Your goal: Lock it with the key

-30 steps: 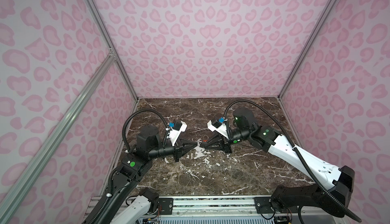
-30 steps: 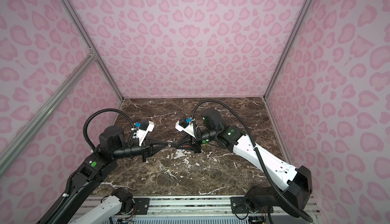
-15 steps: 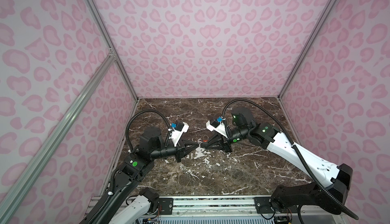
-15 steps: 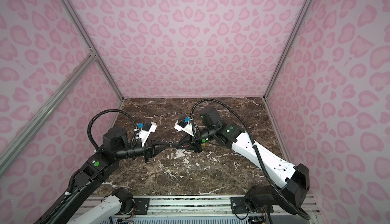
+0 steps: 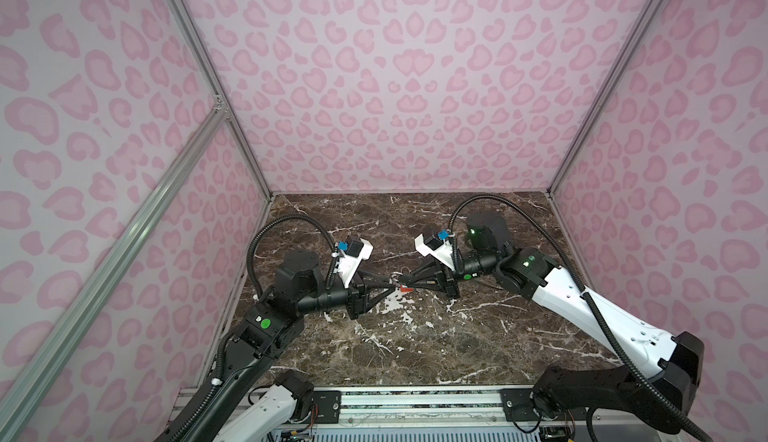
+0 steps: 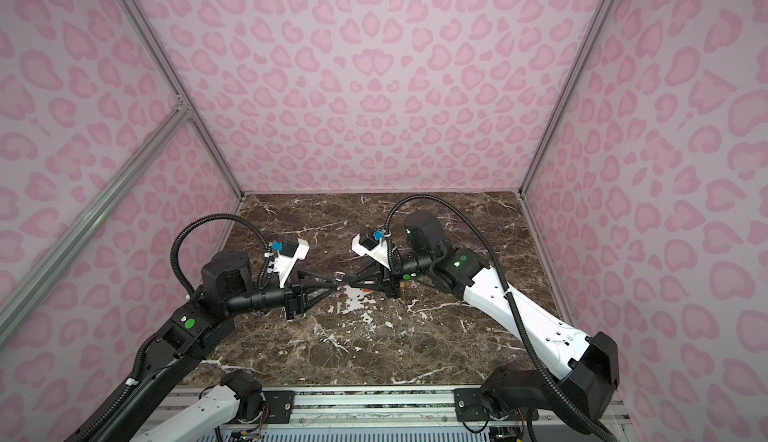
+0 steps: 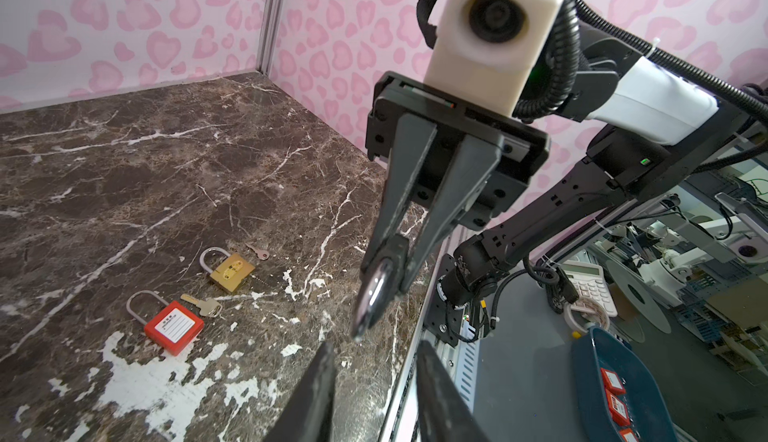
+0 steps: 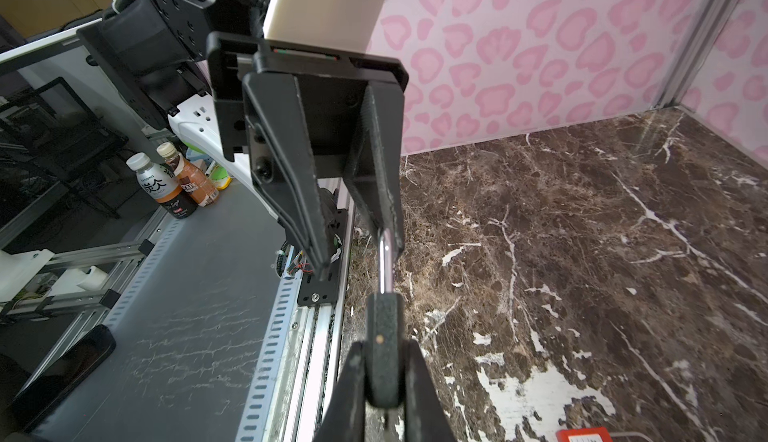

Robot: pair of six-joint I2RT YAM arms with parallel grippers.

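Padlock (image 8: 384, 361), black body, hangs in the air over mid-table (image 5: 415, 356), pinched in right gripper (image 7: 390, 263), whose jaws are nearly closed on the body. Shackle (image 8: 384, 265) sticks out toward 9 o'clock in both top views, straight at left gripper (image 8: 356, 252). Left jaws stand part open and grip nothing. Shackle end looks to touch one finger (image 8: 378, 178); the other finger is clear of it. Likely reason for the hold: body clamped level and off the table so the free arm can get at shackle or keyhole with room all round. Left is spread, so judged free to go for a key. Can't tell if shackle is snapped home, and keyhole is not visible. Both top views give the layout: arms nose to nose, left from 9 o'clock, right from 3 o'clock, with red lock (image 5: 405, 290) on the table at about 5 o'clock of the meeting point, mostly covered by the fingers. Left wrist view alone shows the table stock: red lock, brass lock (image 7: 231, 271) just beside it, key (image 7: 203, 306) next to the red one, small key (image 7: 257, 251) near the brass one, all well apart from the held padlock. Right wrist view alone shows the clamp on the body and the shackle-to-finger contact close up; only a corner of red lock shows there.
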